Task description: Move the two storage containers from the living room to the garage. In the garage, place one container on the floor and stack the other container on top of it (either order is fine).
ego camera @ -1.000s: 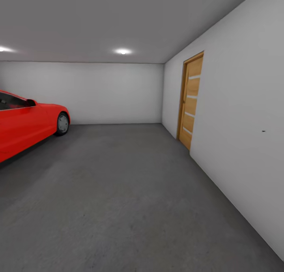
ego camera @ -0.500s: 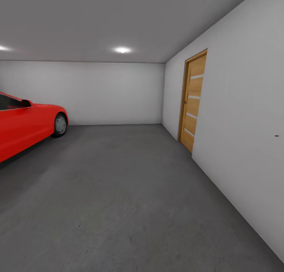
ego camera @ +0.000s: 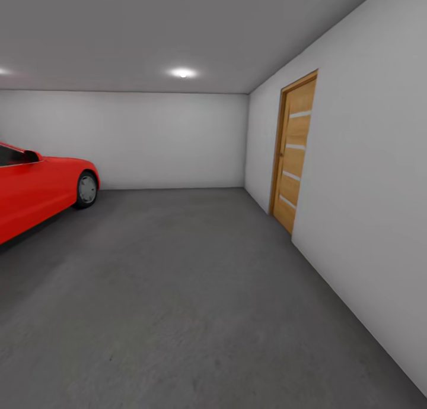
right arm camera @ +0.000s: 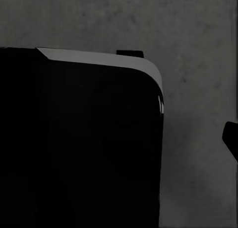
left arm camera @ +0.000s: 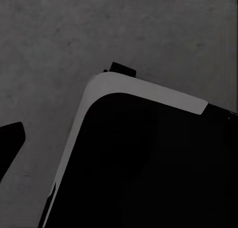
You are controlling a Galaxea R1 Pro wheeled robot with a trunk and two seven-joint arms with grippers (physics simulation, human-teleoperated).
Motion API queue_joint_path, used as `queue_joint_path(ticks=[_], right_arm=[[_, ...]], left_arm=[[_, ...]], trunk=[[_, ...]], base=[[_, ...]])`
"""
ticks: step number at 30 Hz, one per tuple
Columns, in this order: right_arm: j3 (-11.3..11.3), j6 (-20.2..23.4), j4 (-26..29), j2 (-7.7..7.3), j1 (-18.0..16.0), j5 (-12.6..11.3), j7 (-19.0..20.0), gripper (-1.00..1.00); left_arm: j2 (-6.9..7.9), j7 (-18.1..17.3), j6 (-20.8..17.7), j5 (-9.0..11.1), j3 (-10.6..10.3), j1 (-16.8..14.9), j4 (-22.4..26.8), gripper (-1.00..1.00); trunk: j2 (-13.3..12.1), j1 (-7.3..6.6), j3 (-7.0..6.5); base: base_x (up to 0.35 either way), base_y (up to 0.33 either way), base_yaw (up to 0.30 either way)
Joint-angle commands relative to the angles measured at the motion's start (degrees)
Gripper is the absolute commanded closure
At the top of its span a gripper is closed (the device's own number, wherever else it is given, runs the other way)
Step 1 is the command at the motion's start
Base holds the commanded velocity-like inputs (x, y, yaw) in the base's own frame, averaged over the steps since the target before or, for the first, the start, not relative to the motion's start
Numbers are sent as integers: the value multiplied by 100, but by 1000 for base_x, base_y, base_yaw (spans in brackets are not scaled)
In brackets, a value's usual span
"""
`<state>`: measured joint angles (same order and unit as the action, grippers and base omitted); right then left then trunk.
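The garage was being crossed beside the red car, gripper states could not be told, and bare floor was judged needed for placing

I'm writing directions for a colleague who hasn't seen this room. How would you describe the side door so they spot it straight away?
Start from the garage's long pale grey wall on the right of the head view. Partway along it, before the far corner, stands the door, reaching down to the dark concrete floor. It is warm wood in a wooden frame, crossed by pale horizontal strips, the only wooden thing among grey surfaces and the red car.
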<state>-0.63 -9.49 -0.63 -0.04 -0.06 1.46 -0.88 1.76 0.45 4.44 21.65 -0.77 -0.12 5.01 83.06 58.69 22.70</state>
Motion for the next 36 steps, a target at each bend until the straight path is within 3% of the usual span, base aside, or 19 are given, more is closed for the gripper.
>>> queue_joint_path(ticks=[1, 36], right_arm=[[-4, -25, -7, -7, -2, 20, -9, -100], [-34, -34, -7, -27, -2, 29, -17, -100]], left_arm=[[0, 5, 13, 26, -11, -1, 0, -100], [0, 8, 13, 30, -11, -2, 0, -100]], trunk=[[2, 4, 4], [2, 4, 4]], base=[[324, 0, 0], [324, 0, 0]])
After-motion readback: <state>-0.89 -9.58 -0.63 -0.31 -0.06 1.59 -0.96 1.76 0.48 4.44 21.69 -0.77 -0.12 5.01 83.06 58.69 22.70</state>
